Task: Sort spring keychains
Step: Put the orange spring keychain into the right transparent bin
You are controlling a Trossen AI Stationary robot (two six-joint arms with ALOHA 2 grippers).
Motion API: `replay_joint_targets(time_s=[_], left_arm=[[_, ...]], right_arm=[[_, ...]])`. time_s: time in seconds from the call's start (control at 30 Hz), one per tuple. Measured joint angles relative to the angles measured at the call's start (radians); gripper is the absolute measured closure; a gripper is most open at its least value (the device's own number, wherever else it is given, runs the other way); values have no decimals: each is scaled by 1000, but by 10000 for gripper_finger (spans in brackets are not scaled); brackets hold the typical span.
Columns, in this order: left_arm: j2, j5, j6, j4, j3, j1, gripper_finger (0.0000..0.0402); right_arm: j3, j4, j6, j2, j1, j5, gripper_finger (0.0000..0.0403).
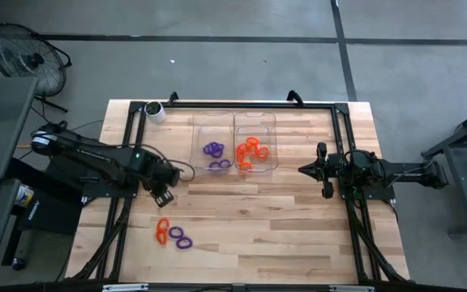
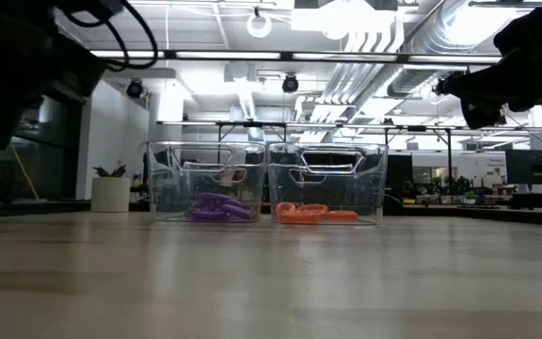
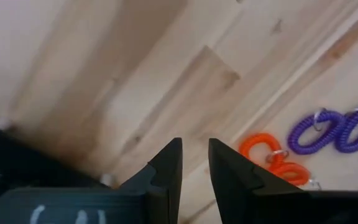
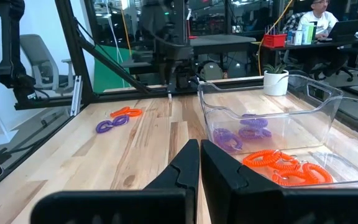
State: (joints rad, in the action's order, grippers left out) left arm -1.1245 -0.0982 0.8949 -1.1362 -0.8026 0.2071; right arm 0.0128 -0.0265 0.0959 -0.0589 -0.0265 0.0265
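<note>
Two clear trays stand side by side toward the table's far edge. The left tray [image 1: 203,130] holds purple spring keychains [image 1: 214,154]; the right tray [image 1: 266,122] holds orange ones [image 1: 252,152]. Two loose orange keychains [image 1: 163,231] and two purple ones [image 1: 181,239] lie flat on the wood toward the near-left, also seen as orange [image 3: 272,158] and purple [image 3: 337,130] coils. My left gripper [image 1: 165,197] hangs above the table between the trays and these loose coils, fingers slightly apart [image 3: 195,158], holding nothing. My right gripper [image 1: 302,169] waits to the right of the trays, shut [image 4: 200,149] and empty.
A small white pot [image 1: 156,111] stands at the far-left corner of the table. Black frame rails [image 1: 250,104] run along the far edge and down both sides. Bare wood [image 1: 258,219] lies between the trays and the near edge.
</note>
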Motion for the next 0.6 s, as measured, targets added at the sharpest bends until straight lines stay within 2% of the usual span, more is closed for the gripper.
replay_joint_targets(time_s=[0.27, 0.6], left_arm=[[-37, -23, 236, 119, 42, 196, 328], [-142, -20, 427, 210, 46, 311, 328]], right_arm=[[0, 0, 0, 0, 0, 0, 392], [0, 0, 0, -1, 0, 0, 392]])
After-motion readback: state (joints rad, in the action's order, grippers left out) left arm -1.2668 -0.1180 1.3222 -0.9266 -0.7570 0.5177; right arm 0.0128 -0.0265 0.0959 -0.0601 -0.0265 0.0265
